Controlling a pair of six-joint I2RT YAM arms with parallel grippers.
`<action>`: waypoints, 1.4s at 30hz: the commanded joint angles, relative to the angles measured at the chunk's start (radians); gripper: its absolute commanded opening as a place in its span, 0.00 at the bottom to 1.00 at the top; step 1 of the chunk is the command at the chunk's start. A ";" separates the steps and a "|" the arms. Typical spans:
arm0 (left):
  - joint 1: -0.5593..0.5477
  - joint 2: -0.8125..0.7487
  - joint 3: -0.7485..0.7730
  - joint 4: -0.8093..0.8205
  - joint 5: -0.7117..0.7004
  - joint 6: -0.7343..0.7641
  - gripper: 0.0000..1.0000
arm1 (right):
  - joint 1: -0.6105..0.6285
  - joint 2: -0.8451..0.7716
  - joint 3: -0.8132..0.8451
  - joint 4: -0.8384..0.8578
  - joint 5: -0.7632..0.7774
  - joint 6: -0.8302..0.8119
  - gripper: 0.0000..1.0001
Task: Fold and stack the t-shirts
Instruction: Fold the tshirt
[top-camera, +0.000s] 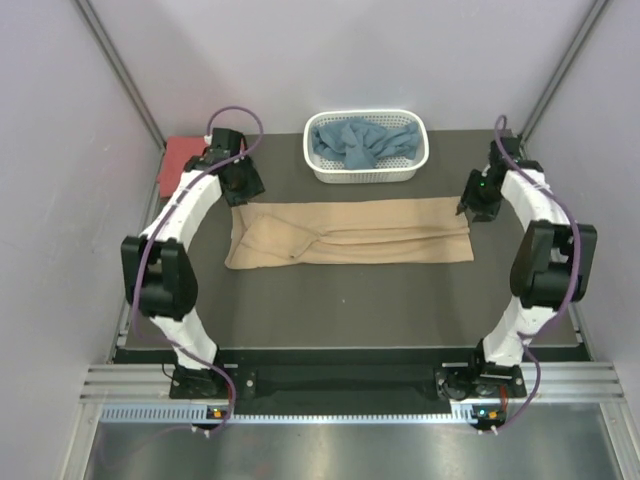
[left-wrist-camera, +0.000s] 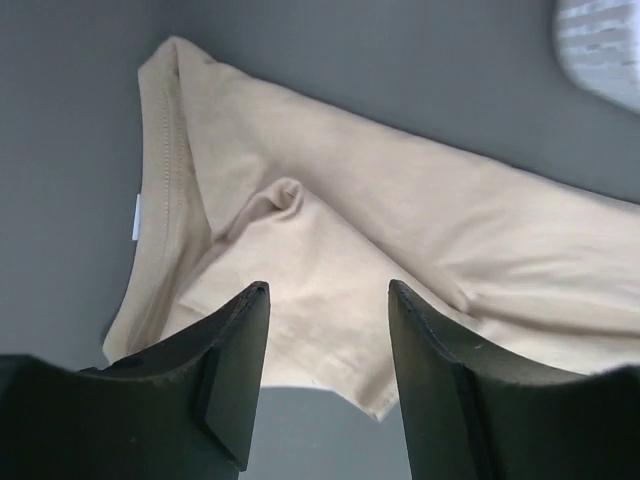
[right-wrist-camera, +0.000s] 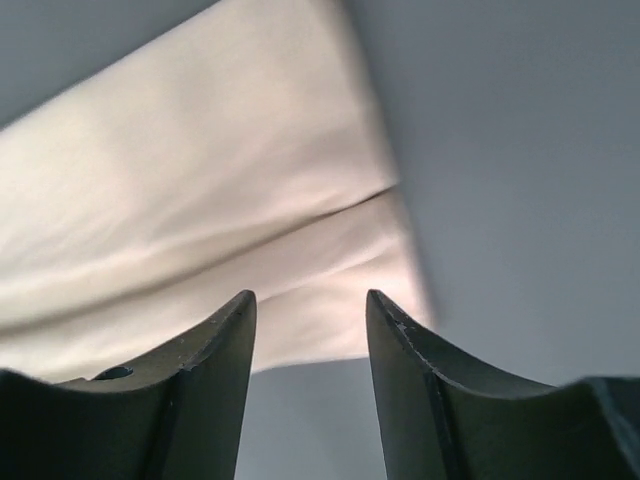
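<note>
Spanning the dark table (top-camera: 340, 300) as a folded band, the tan t-shirt (top-camera: 350, 232) is overhung at its ends by the left gripper (left-wrist-camera: 325, 292) and right gripper (right-wrist-camera: 310, 298), both parted; pale walls (top-camera: 60, 150) are set close.

A soft tan cloth t-shirt (top-camera: 350, 232) is lying folded lengthwise at the centre; a crumpled dusty-blue t-shirt (top-camera: 362, 142) is sitting at twelve o'clock, and a coral-red t-shirt (top-camera: 180, 160) at ten.
</note>
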 joint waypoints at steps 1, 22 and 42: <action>-0.002 -0.180 -0.044 -0.027 0.021 0.012 0.56 | 0.155 -0.130 -0.086 0.014 -0.018 -0.005 0.48; -0.103 -0.307 -0.354 0.091 0.219 -0.082 0.40 | 0.604 0.090 -0.005 0.146 -0.041 0.161 0.48; -0.140 -0.461 -0.435 -0.030 0.187 -0.121 0.53 | 0.567 0.269 0.265 0.129 0.068 0.098 0.50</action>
